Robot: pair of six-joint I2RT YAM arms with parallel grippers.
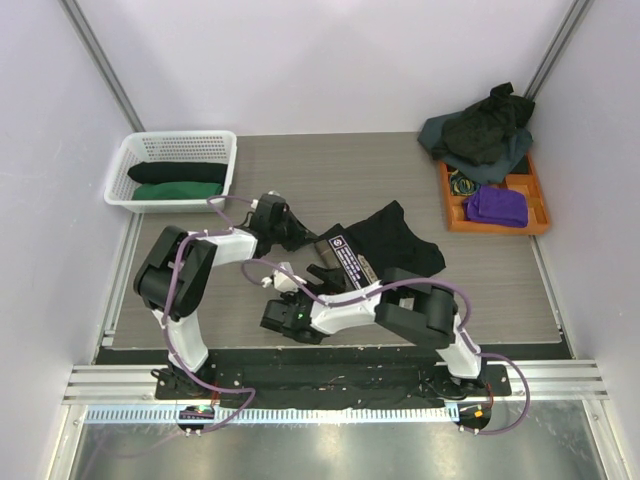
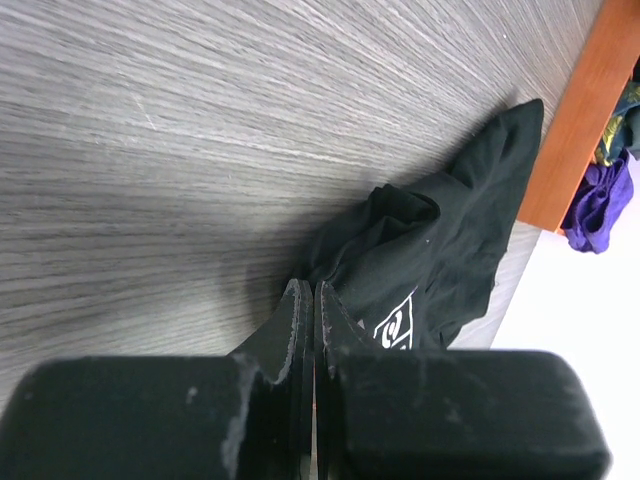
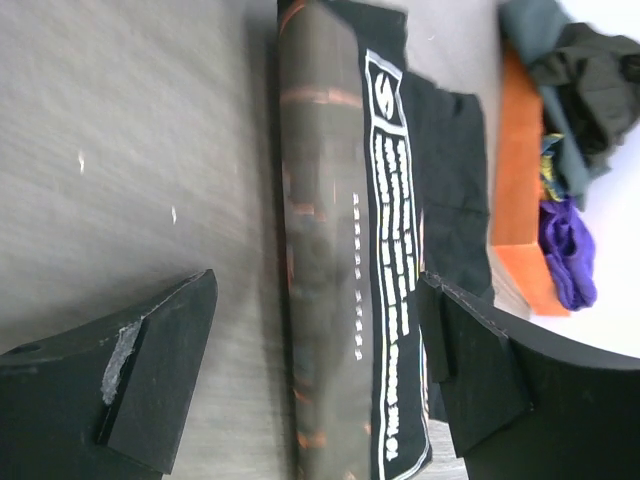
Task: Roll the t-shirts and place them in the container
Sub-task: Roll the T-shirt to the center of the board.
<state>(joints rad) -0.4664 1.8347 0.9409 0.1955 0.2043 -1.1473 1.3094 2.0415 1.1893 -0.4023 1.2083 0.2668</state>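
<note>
Black t-shirt [image 1: 400, 238], white lettering [image 1: 351, 263]

On the bench [image 1: 400, 170], the rolled part of the t-shirt [image 3: 330, 250] lies lengthwise between my right fingers [image 3: 150, 380], and its loose part spreads past the right-hand finger. The same shirt lies just ahead and right of my left fingers [image 2: 295, 320]. Further right sits the tray [image 1: 495, 228], with a heap of t-shirts [image 1: 485, 130] on its far end and a crumpled cloth [image 1: 497, 205] inside. Beyond and left of my left fingers, a basket [image 1: 125, 165] holds two rolled shirts [image 1: 178, 172].
</note>
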